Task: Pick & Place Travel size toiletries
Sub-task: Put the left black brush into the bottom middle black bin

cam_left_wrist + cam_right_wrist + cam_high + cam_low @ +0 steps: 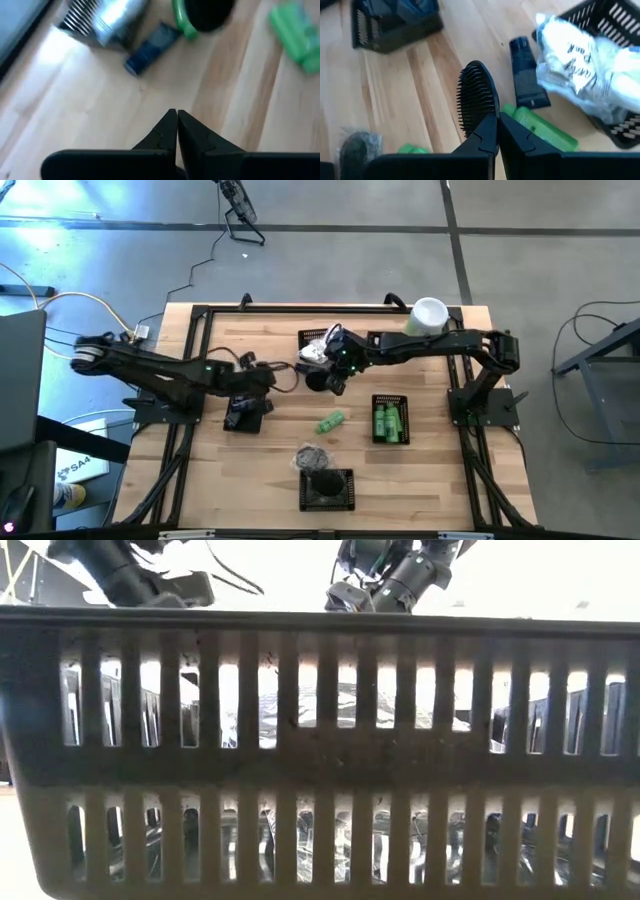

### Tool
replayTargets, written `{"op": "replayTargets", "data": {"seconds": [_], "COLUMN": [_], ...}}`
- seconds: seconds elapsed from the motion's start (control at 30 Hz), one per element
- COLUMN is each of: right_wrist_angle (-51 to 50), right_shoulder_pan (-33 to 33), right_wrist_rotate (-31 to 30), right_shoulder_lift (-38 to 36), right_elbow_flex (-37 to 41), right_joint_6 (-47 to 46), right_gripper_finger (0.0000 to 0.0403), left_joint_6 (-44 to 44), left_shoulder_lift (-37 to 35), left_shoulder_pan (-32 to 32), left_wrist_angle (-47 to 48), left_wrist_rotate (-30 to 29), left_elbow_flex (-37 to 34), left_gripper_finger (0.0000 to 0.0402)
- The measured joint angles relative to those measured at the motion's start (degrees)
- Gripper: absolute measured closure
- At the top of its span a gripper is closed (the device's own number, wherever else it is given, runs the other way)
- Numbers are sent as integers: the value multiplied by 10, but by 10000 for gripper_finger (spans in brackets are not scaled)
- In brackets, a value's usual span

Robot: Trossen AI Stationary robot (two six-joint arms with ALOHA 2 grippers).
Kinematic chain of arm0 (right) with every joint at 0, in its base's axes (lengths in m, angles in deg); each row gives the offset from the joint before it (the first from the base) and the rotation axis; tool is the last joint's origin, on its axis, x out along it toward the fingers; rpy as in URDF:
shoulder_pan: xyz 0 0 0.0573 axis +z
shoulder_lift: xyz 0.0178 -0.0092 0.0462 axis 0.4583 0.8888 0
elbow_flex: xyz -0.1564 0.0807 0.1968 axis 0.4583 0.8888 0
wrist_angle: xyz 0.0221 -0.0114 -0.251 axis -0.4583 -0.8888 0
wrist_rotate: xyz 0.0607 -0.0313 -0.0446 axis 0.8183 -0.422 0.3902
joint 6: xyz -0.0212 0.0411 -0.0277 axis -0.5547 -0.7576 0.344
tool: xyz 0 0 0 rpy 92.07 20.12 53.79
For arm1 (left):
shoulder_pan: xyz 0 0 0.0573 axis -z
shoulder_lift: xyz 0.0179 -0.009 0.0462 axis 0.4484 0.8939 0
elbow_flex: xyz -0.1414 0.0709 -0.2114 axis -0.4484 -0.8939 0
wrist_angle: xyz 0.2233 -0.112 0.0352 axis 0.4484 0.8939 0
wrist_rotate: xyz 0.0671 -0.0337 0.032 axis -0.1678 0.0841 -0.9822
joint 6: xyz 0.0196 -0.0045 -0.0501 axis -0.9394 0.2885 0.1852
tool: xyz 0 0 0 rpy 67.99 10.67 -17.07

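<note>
From above, four black baskets (327, 490) ring the table's middle, one holding green bottles (389, 420); a loose green bottle (331, 421) lies between them. At table height, a basket wall (320, 760) blocks nearly everything. The left gripper (177, 116) hangs pinched together and empty, a dark tube (151, 47) ahead. The right gripper (498, 119) clamps a black brush (477, 96) beside white packets (575, 55)

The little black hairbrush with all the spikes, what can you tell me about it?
The small black oval hairbrush looks like plastic, its face packed with rows of short black bristles. It is pinched by its lower end between the shut fingers of the right gripper, bristles facing the wrist camera, above the pale wooden table. Beyond it lie a dark blue tube and a bright green bottle. It does not touch the wood.
</note>
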Motion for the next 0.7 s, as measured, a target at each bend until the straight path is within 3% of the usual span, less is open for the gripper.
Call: {"op": "replayTargets", "data": {"seconds": [0.33,0.47,0.7], "right_wrist_angle": [5,0,8], "right_shoulder_pan": [66,100,173], "right_wrist_rotate": [-28,-70,-118], "right_shoulder_lift": [-8,-19,-66], "right_elbow_flex": [0,2,0], "right_joint_6": [-14,-38,-79], "right_gripper_finger": [400,400,400], "left_joint_6": [-19,-19,-20], "left_shoulder_lift": [-191,-229,-228], "left_shoulder_pan": [0,0,0], "left_wrist_angle": [-102,-101,-101], "left_wrist_rotate": [-4,-3,-3], "left_elbow_flex": [-99,-105,-104], "left_gripper_finger": [391,391,391]}}
